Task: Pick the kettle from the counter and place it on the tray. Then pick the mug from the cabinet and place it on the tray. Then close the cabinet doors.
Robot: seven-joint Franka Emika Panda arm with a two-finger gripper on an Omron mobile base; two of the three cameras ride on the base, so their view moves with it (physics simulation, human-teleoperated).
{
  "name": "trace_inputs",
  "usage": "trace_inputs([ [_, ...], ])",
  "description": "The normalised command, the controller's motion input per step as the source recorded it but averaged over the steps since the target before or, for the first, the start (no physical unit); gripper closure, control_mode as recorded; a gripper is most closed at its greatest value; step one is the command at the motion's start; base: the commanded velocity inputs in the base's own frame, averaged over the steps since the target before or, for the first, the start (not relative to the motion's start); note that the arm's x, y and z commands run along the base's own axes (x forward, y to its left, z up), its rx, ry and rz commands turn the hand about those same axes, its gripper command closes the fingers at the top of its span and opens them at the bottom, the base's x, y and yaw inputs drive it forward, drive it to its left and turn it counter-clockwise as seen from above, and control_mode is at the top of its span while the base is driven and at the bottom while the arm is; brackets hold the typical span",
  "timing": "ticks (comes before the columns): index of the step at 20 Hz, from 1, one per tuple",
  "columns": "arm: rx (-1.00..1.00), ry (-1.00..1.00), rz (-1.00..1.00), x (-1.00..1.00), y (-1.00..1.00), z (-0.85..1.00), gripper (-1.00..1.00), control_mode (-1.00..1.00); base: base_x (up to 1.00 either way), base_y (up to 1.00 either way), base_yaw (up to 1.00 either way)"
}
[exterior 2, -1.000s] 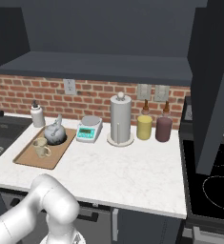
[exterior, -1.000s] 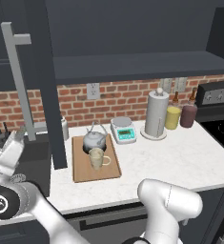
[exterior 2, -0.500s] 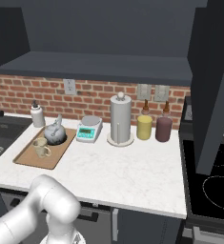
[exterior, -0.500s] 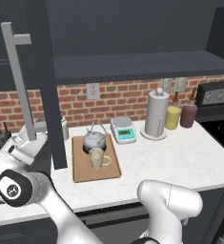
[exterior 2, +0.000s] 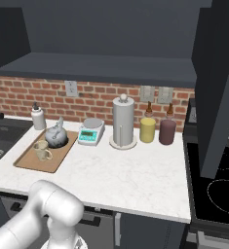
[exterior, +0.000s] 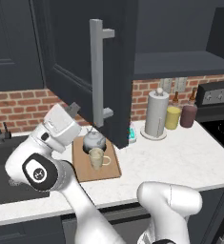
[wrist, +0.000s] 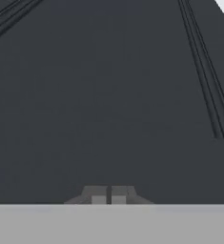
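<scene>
— What was on the tray (exterior: 96,170)?

— The flat wooden board at centre left carried the squat metal kettle (exterior: 94,141) and, just in front, the beige mug (exterior: 96,158).

— The cabinet door (exterior: 87,66)?

— A dark panelled door with a long grey bar handle (exterior: 97,72) stood partly open across the upper centre, above the white speckled counter (exterior 2: 130,175).

— The gripper (wrist: 108,196)?

— Fingers pressed together, holding nothing, close against the dark panel.
</scene>
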Motion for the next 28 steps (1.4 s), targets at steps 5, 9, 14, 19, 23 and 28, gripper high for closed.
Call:
trace_inputs([
  [5, 0.13, -0.08, 0.02, 0.14, -0.86, 0.46, 1.0, -1.0, 0.0, 0.0, 0.0],
  [9, 0.24, -0.01, 0.09, 0.4, -0.84, 0.56, 1.0, -1.0, 0.0, 0.0, 0.0],
  [14, 0.25, -0.01, 0.15, 0.46, -0.81, 0.44, 1.0, -1.0, 0.0, 0.0, 0.0],
  [19, 0.25, 0.1, 0.18, 0.54, -0.8, 0.23, 1.0, -1.0, 0.0, 0.0, 0.0],
  [23, 0.21, 0.28, 0.26, 0.67, -0.84, 0.01, 1.0, -1.0, 0.0, 0.0, 0.0],
  [28, 0.13, 0.27, 0.31, 0.69, -0.91, 0.0, 1.0, -1.0, 0.0, 0.0, 0.0],
])
